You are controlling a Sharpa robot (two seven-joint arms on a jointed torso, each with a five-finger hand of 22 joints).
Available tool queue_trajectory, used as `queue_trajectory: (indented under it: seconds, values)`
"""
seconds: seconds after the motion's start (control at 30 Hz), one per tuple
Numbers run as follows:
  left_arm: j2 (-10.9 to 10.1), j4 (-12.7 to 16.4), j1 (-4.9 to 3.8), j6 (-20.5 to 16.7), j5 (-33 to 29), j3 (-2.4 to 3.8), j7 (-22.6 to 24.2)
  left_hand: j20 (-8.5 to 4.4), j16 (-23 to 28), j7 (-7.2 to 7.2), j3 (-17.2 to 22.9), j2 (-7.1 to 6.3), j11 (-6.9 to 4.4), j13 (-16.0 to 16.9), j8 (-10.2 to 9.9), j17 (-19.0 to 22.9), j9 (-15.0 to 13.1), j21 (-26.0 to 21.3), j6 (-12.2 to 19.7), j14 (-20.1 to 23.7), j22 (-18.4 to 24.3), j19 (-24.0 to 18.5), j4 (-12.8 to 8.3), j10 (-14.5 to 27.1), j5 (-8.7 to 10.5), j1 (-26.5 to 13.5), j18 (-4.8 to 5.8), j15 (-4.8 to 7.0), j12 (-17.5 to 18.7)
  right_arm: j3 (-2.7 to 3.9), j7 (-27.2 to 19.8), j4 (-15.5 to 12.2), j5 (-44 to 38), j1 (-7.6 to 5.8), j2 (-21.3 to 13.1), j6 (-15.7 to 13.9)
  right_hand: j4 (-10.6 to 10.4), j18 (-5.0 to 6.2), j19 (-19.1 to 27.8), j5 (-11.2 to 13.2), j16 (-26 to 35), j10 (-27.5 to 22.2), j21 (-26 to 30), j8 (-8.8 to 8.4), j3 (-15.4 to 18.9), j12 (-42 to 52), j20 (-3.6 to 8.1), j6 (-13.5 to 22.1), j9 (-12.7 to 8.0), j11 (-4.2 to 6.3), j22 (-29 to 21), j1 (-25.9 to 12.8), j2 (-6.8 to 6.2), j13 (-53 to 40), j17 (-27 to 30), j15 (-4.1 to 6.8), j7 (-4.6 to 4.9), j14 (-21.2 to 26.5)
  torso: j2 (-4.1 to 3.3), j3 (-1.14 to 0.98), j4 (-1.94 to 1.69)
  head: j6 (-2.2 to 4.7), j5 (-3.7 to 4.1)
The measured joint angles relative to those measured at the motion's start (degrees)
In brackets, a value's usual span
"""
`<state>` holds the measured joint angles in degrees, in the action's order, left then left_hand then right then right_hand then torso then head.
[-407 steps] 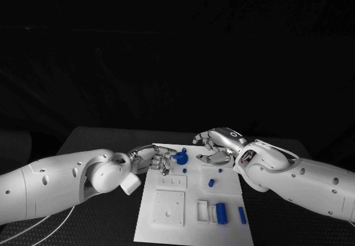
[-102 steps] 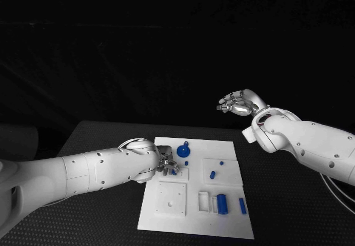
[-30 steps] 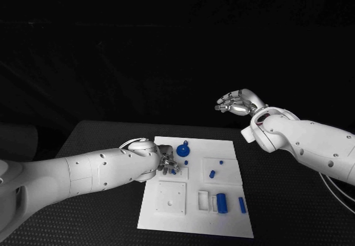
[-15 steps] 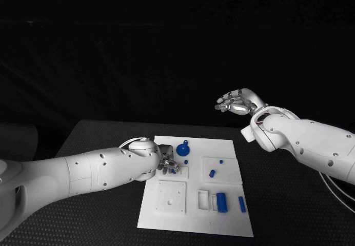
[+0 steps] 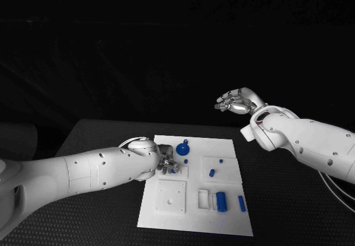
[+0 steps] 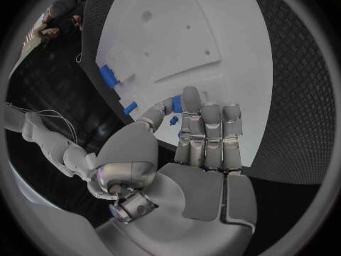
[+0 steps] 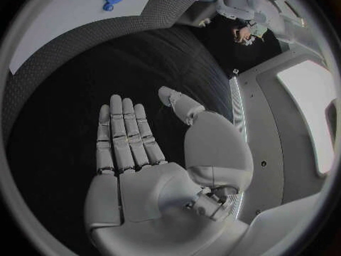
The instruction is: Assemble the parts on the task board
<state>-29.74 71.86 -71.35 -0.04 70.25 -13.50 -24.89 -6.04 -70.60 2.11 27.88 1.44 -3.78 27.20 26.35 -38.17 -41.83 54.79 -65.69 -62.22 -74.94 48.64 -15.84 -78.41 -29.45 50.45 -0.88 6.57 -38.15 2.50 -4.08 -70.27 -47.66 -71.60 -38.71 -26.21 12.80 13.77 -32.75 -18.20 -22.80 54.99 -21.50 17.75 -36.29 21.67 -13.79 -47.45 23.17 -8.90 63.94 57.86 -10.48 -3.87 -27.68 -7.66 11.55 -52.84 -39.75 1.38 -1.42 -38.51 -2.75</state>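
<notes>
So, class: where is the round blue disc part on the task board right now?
In the head view, the round blue disc part sits near the task board's far edge, left of centre, just beyond the left hand.

Lab (black table (image 5: 96, 138), white task board (image 5: 225, 218))

Head view: low ambient light; the background above the black textured bench (image 5: 89, 138) is fully dark. Light falls from above, leaving the white rectangular task board (image 5: 194, 215) and the white arm shells bright without clipping. Focus is sharp at the centre. Wrist views: strong fisheye distortion bends the board edges, and a dark vignette rings each circle. Soft glare marks the silver left robot hand (image 6: 202, 139).
</notes>
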Motion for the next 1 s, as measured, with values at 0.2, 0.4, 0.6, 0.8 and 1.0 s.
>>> queue_trajectory:
  seconds: [0.2, 0.4, 0.6, 0.8, 1.0]
  values:
    - [0.3, -0.5, -0.02, 0.3, -0.3, 0.02, 0.0, 0.0, 0.0, 0.0, 0.0, 0.0, 0.02, 0.0, 0.0, 0.0, -0.1, 0.0, 0.0, 0.0, 0.0, 0.0, 0.0, 0.0, -0.23, 0.0, 0.0, 0.0, 0.0, -0.01, 0.0, 0.0, 0.0, 0.0, 0.0, 0.0, 0.0, 0.0, 0.0, 0.0, 0.0, 0.0, 0.0, 0.0, 0.0, 0.0, 0.0, 0.0, 0.0, 0.0, 0.0, 0.0, 0.0, 0.0, 0.0, 0.0, 0.0, 0.0, 0.0, 0.0, 0.0, -0.02, 0.04]
    - [0.8, -1.3, -0.08, 0.9, -0.6, 0.05, 0.0, 0.0, 0.0, -0.14, -0.1, 0.0, -0.04, 0.0, 0.1, 0.1, -0.1, 0.0, -0.2, 0.0, 0.0, 0.0, -0.1, 0.0, -0.23, 0.0, 0.0, 0.0, 0.0, -0.01, 0.0, 0.0, 0.0, 0.0, 0.0, 0.0, 0.0, -0.01, 0.0, 0.0, 0.0, 0.0, 0.0, 0.0, 0.0, 0.0, 0.0, 0.0, 0.0, 0.0, 0.0, 0.0, 0.0, 0.0, 0.0, 0.0, 0.0, 0.0, 0.01, -0.04, 0.0, 0.04, -0.01]
    - [1.2, -2.0, -0.17, 1.5, -1.2, 0.11, 0.0, 0.0, -0.2, -0.19, -0.1, 0.96, -0.2, -0.1, 0.1, 0.3, -0.1, 0.0, -0.2, 0.0, 0.0, 0.0, -0.1, -0.2, 0.24, -1.0, 0.0, -0.01, 0.0, -0.01, 0.0, -0.1, 0.0, 0.0, 0.1, 0.0, 0.0, -0.01, 0.0, -0.2, 0.0, 0.0, 0.0, 0.2, 0.0, -0.2, 0.0, 0.0, 0.0, 0.0, 0.0, 0.0, 0.0, 0.0, 0.0, 0.0, 0.0, 0.0, 0.01, -0.04, 0.01, 0.1, -0.08]
    - [1.4, -2.3, -0.19, 2.2, -2.0, 0.12, 0.0, 0.0, -0.6, -0.19, -0.2, 2.71, -0.21, -0.1, 0.6, 0.4, 0.0, 0.0, -0.2, 0.0, 0.0, 0.0, -0.2, -0.2, 0.38, -2.7, 0.0, -0.01, -0.2, -0.01, 0.0, -0.1, 0.0, 0.0, 0.0, 0.0, 0.0, -0.01, 0.0, -0.2, 0.0, 0.0, 0.0, 0.2, 0.0, -0.2, 0.0, 0.0, 0.0, 0.0, 0.0, 0.0, 0.0, 0.0, 0.0, 0.0, 0.0, 0.0, 0.02, -0.04, 0.03, 0.16, -0.02]
    - [1.4, -2.4, -0.09, 3.0, -2.8, 0.04, -0.1, 0.0, -0.7, -0.3, -0.2, 3.63, -0.22, -0.1, 0.9, 0.5, 0.0, 0.2, -0.3, 0.0, 0.0, 0.0, -0.2, -0.2, -0.04, -3.6, 0.0, -0.02, -0.5, -0.01, 0.0, -0.1, 0.0, 0.0, 0.0, 0.0, 0.0, -0.01, 0.0, -0.2, 0.0, 0.0, 0.0, 0.2, 0.0, -0.2, 0.0, 0.0, -0.1, 0.0, 0.0, 0.0, 0.0, 0.0, 0.0, 0.0, 0.0, 0.0, 0.02, -0.05, 0.03, 0.18, 0.02]
